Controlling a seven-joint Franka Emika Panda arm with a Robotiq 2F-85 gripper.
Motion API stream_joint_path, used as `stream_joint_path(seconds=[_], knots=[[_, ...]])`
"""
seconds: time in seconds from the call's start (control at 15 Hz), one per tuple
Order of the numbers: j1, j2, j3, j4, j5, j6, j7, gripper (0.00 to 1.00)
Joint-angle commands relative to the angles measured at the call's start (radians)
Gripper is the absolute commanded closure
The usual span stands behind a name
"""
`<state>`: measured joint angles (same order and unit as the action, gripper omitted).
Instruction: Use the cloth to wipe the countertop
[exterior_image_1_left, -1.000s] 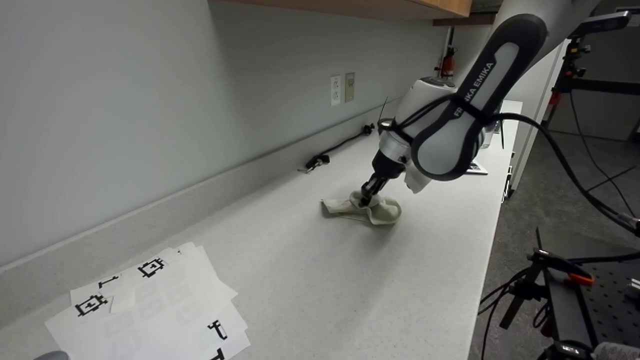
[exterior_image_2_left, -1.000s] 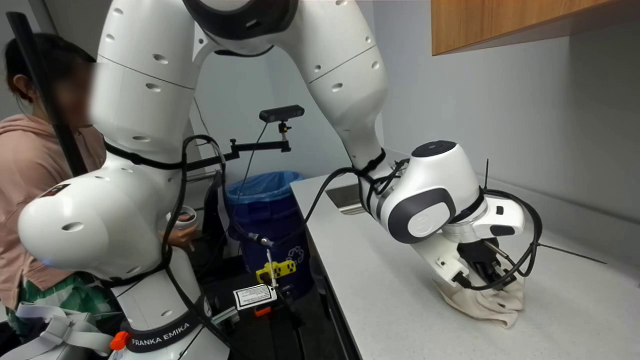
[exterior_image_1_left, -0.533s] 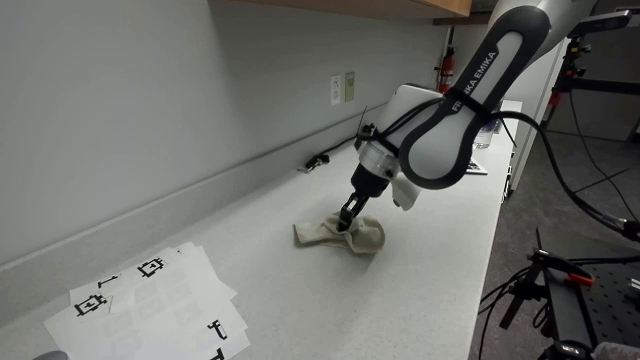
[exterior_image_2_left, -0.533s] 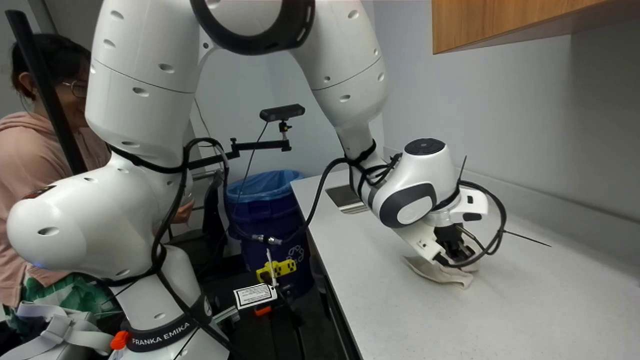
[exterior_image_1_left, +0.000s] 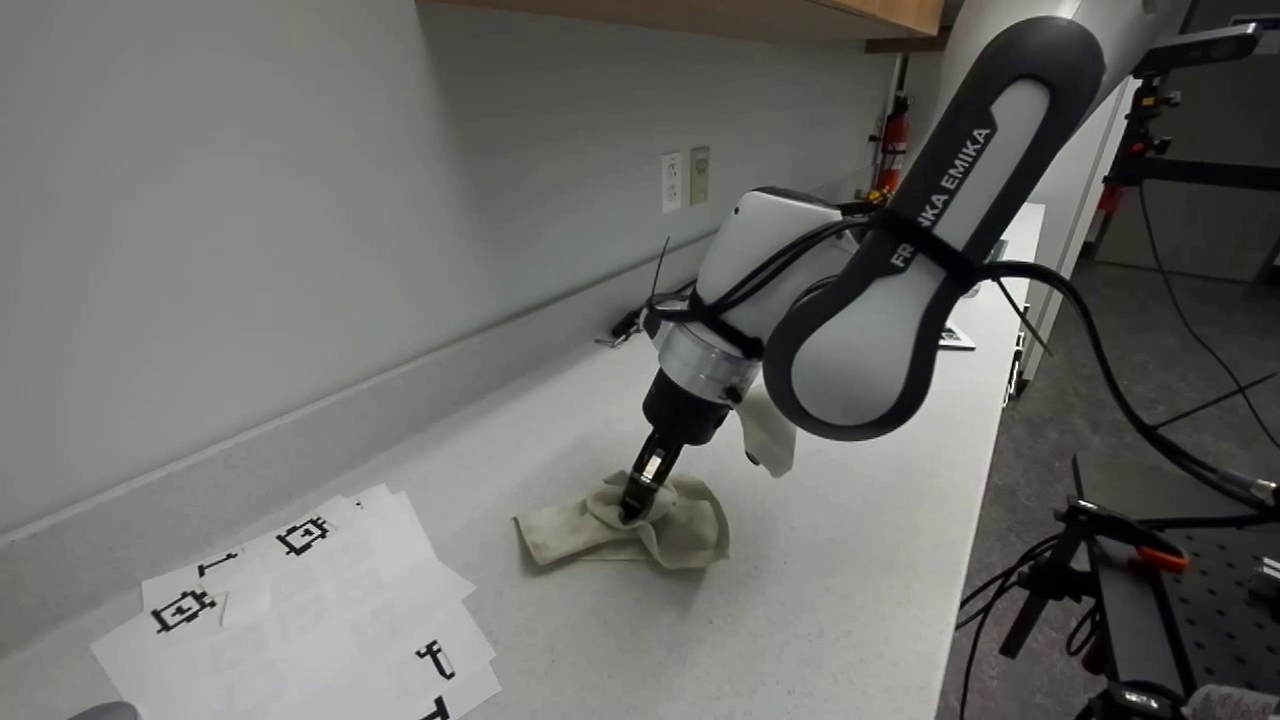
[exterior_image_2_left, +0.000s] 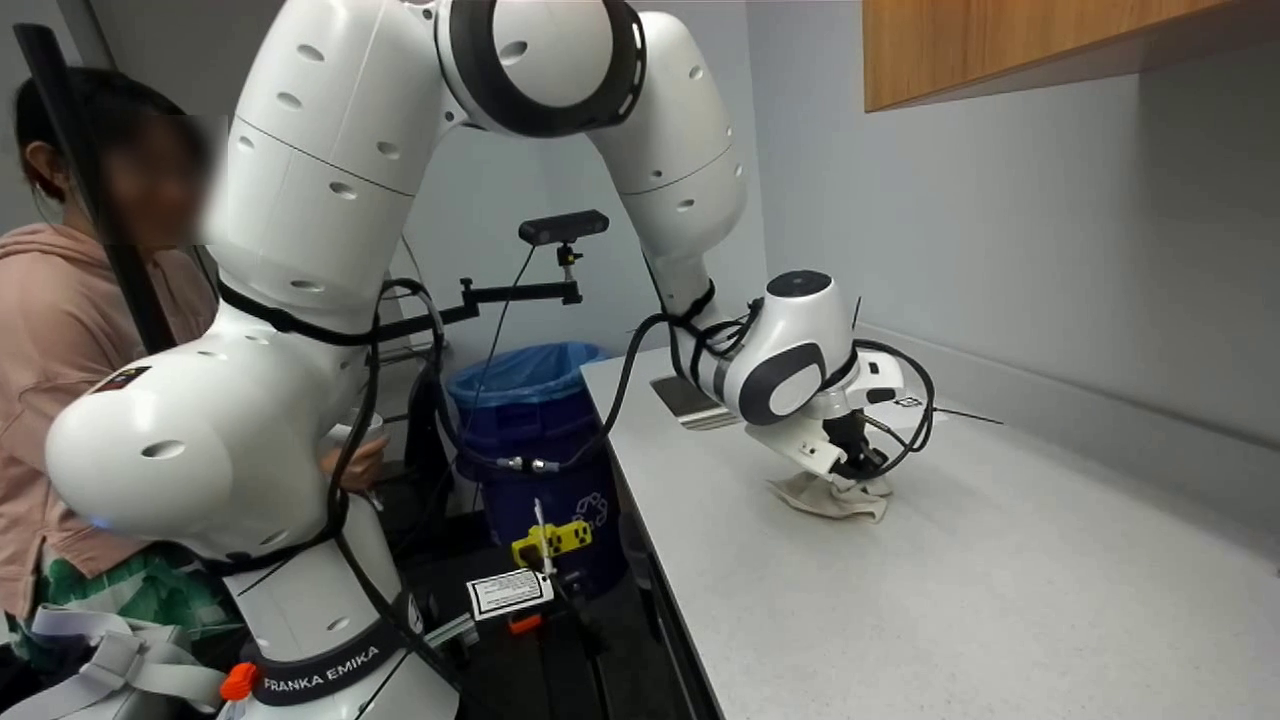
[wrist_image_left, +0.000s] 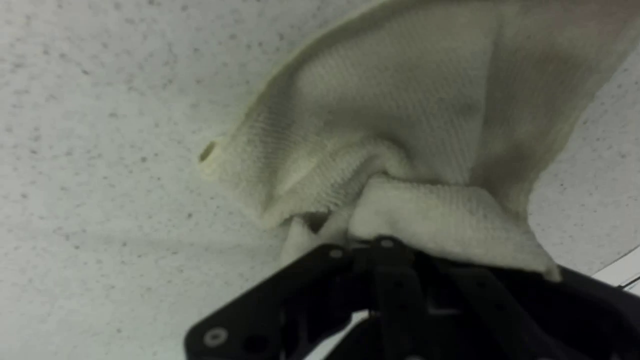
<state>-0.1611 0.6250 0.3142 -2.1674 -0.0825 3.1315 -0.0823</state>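
Note:
The beige cloth (exterior_image_1_left: 690, 535) lies crumpled on the white countertop (exterior_image_1_left: 780, 630), with one flap spread toward the wall side. It also shows in an exterior view (exterior_image_2_left: 825, 498) under the hand and in the wrist view (wrist_image_left: 400, 100), where its folds bunch up against the fingers. My gripper (exterior_image_1_left: 632, 508) points down at a tilt into the middle of the cloth. In the wrist view the dark fingers (wrist_image_left: 365, 247) are close together with cloth pinched at the tips. The fingertips themselves are hidden in the folds. The cloth's underside rests on the countertop.
White sheets with black markers (exterior_image_1_left: 300, 620) lie ahead of the cloth. A cable with a plug (exterior_image_1_left: 630, 325) lies along the backsplash (exterior_image_1_left: 420, 390). A wooden cabinet (exterior_image_2_left: 1040, 50) overhangs. A metal sink (exterior_image_2_left: 690, 395) is set in the counter. A person (exterior_image_2_left: 100, 300) stands behind the arm.
The gripper and the cloth have slid together along the countertop toward the white sheets: leftward and nearer in an exterior view, leftward and farther off in the other. The grip looks unchanged.

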Motion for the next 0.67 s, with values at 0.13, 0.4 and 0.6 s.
stream_joint_path(seconds=[0.13,0.4,0.6], knots=[[0.079,-0.019,-0.196,0.014,-0.001,-0.023,-0.01,0.99],[0.139,-0.039,-0.362,0.0,-0.008,-0.009,0.017,0.99],[0.161,-0.06,-0.457,-0.028,-0.005,0.008,0.033,0.99]])
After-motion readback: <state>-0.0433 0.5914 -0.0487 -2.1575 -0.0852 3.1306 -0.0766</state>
